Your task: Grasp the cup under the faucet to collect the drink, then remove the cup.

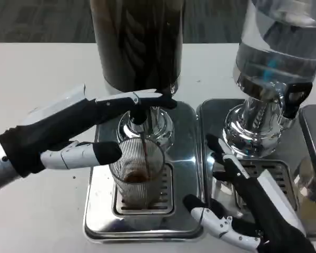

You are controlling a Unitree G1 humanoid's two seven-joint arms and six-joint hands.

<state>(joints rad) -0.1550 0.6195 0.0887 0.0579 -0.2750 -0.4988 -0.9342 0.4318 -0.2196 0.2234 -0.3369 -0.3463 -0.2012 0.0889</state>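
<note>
A ribbed clear cup [138,176] stands on the grate of the left drip tray [101,213], directly under the faucet [142,113] of the dark drink dispenser [137,42]. A thin dark stream runs into the cup, and a little brown drink lies at its bottom. My left hand [68,129] reaches in from the left. Its fingers lie along the top of the faucet lever, and its thumb hovers above the cup's left rim. My right hand [247,211] hovers over the right tray, its fingers spread and pointing toward the cup, a short gap away from it.
A second dispenser with clear liquid [282,47] stands at the right on its own steel tray [213,121], with a black tap [296,97]. The white table [37,68] stretches to the left and behind.
</note>
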